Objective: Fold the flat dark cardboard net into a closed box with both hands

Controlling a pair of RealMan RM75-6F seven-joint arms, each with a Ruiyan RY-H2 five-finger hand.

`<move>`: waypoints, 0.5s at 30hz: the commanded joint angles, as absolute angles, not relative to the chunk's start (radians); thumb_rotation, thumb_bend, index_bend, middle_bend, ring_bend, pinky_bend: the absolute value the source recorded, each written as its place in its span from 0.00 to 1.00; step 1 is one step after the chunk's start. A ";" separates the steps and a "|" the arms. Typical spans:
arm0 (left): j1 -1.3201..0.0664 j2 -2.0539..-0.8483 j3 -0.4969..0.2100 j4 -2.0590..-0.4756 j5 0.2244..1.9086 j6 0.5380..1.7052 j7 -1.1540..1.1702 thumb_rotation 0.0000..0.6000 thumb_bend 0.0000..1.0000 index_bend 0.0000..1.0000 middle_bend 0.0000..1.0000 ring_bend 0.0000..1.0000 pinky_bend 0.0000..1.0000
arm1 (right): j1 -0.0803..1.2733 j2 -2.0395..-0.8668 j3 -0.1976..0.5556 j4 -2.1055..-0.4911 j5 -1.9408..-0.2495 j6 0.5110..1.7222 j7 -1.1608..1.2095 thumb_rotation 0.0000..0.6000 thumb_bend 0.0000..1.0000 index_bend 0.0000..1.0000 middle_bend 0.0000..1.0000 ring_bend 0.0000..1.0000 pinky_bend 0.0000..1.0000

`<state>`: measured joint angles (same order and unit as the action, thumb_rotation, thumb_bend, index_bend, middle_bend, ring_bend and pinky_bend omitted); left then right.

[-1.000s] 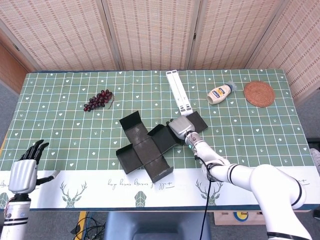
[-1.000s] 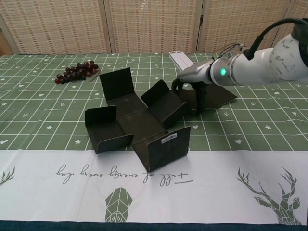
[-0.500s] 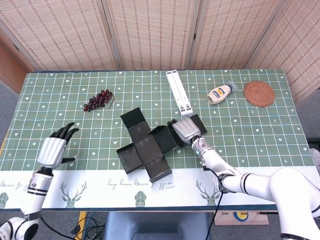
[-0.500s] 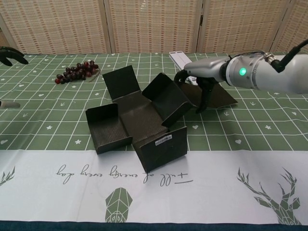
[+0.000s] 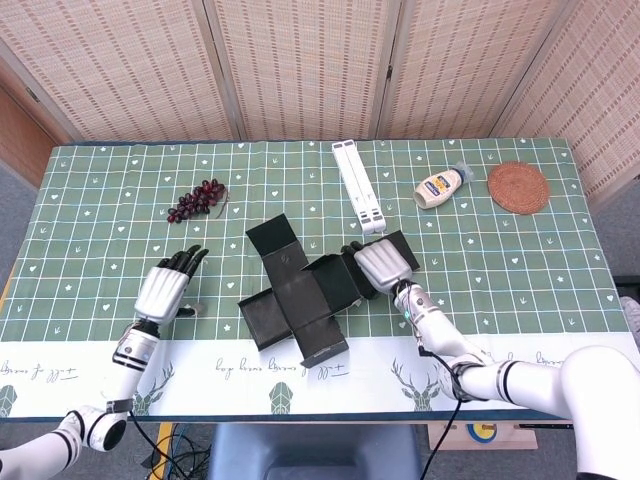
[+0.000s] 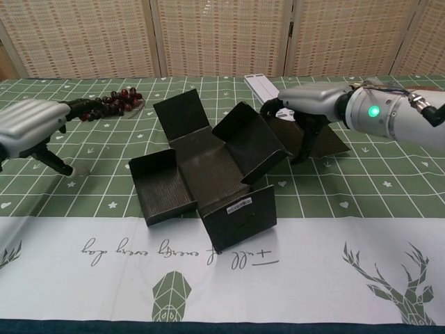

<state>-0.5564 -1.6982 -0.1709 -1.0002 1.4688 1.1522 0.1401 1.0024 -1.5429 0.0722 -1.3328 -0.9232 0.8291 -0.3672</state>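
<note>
Not much I can actually read here. There's cursive script on the white border of the tablecloth at the near edge, too loopy to make out. The cardboard net has a small white label on its near flap, print too tiny.

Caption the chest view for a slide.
Right hand at the right side of the partly folded dark cardboard net; left hand open, apart from it.

Matt, finely ribbed dark cardboard net
</note>
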 commanded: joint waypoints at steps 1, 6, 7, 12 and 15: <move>-0.579 -1.736 -0.168 -0.961 1.459 1.131 0.145 1.00 0.12 0.09 0.12 0.20 0.36 | 0.996 -1.546 0.078 -1.330 -0.931 0.828 -0.363 1.00 0.18 0.30 0.38 0.75 1.00; -0.602 -1.785 -0.170 -0.914 1.452 1.125 0.113 1.00 0.12 0.09 0.12 0.20 0.35 | 0.987 -1.554 0.087 -1.320 -0.946 0.819 -0.362 1.00 0.19 0.30 0.38 0.75 1.00; -0.605 -1.793 -0.170 -0.908 1.452 1.125 0.105 1.00 0.12 0.09 0.12 0.20 0.35 | 0.986 -1.555 0.089 -1.318 -0.948 0.818 -0.363 1.00 0.19 0.30 0.38 0.75 1.00; -0.621 -1.828 -0.172 -0.899 1.447 1.124 0.055 1.00 0.12 0.09 0.11 0.17 0.35 | 0.981 -1.562 0.098 -1.308 -0.951 0.810 -0.372 1.00 0.19 0.30 0.38 0.75 1.00; -0.630 -1.843 -0.168 -0.899 1.455 1.132 0.037 1.00 0.12 0.09 0.10 0.15 0.33 | 0.978 -1.567 0.101 -1.303 -0.948 0.805 -0.380 1.00 0.19 0.30 0.38 0.75 1.00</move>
